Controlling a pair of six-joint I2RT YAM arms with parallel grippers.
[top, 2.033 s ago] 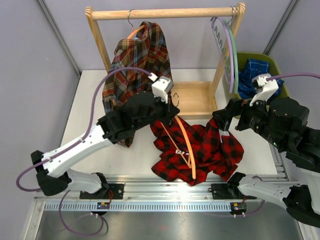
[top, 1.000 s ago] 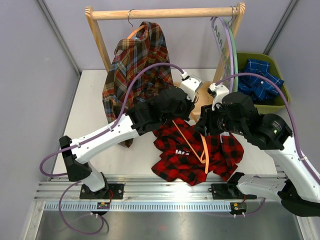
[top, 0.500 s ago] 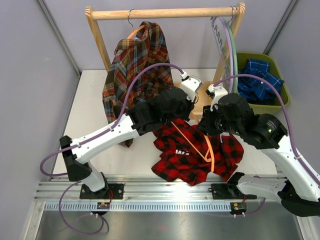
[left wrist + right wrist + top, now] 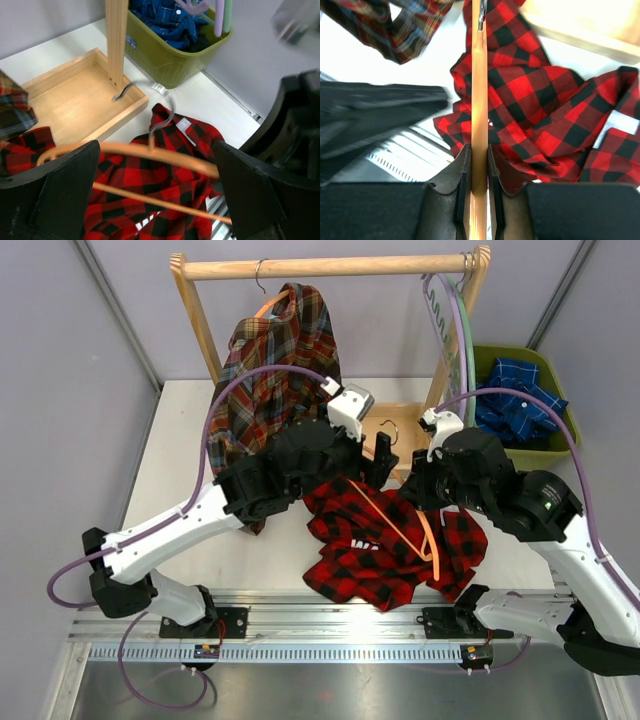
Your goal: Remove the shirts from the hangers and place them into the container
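Observation:
The red-and-black shirt (image 4: pixel 385 555) (image 4: pixel 167 182) (image 4: pixel 545 95) lies crumpled on the table in front of the rack. An orange hanger (image 4: pixel 395 525) (image 4: pixel 150 152) (image 4: pixel 479 90) hangs just above it, with my right gripper (image 4: pixel 425 505) (image 4: pixel 479 162) shut on one of its arms. My left gripper (image 4: pixel 373 465) (image 4: pixel 156 167) is open, its fingers standing either side of the hanger without touching it. The tartan shirt (image 4: pixel 275 370) hangs on the rail from another orange hanger. The olive-green container (image 4: pixel 563 445) (image 4: pixel 167 65) stands at the right with a blue shirt (image 4: pixel 515 400) in it.
A wooden rack, with its rail (image 4: pixel 330 267) on top and a shallow tray (image 4: pixel 395 445) (image 4: pixel 75 102) at its foot, stands behind the shirt. Lilac and green hangers (image 4: pixel 458 340) (image 4: pixel 222 15) hang at the rail's right end, beside the container.
My left gripper has opened, let go of the orange hanger and drawn back to the left. The right gripper closed on the hanger's arm and now holds it alone.

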